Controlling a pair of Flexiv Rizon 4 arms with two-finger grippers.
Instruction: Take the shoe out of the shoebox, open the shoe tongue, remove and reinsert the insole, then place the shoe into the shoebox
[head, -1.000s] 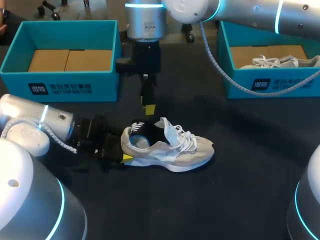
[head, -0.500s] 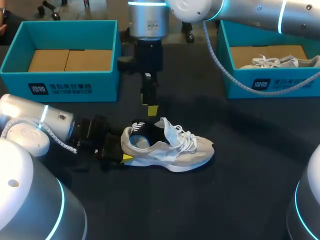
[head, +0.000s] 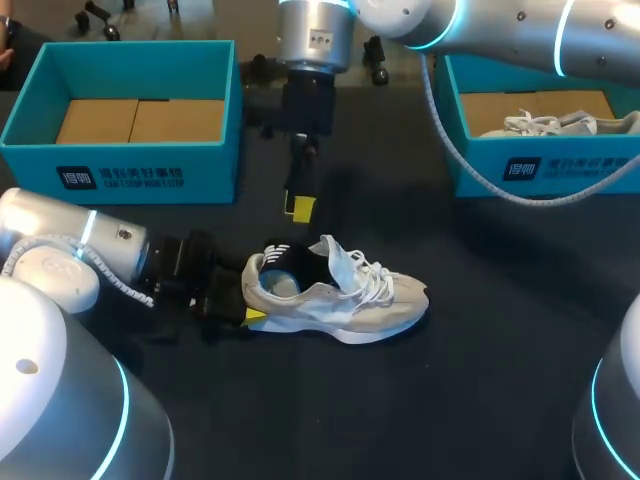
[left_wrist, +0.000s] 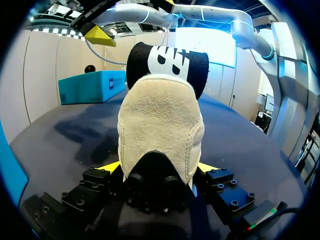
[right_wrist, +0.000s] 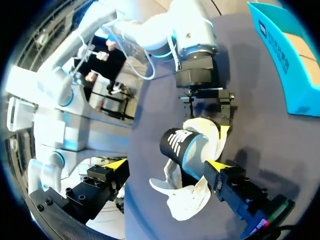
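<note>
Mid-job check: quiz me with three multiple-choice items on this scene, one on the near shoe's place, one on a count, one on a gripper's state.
1. The near shoe lies: A on the table; B in a box; C in the air.
2. Teal boxes on the table: A one; B two; C three.
3. The left gripper is: A open beside the shoe; B out of view; C shut on the shoe's heel.

Answers:
1 A, its sole rests on the dark tabletop.
2 B, there is a left box and a right box.
3 C, both yellow tips press the heel from two sides in the left wrist view.
</note>
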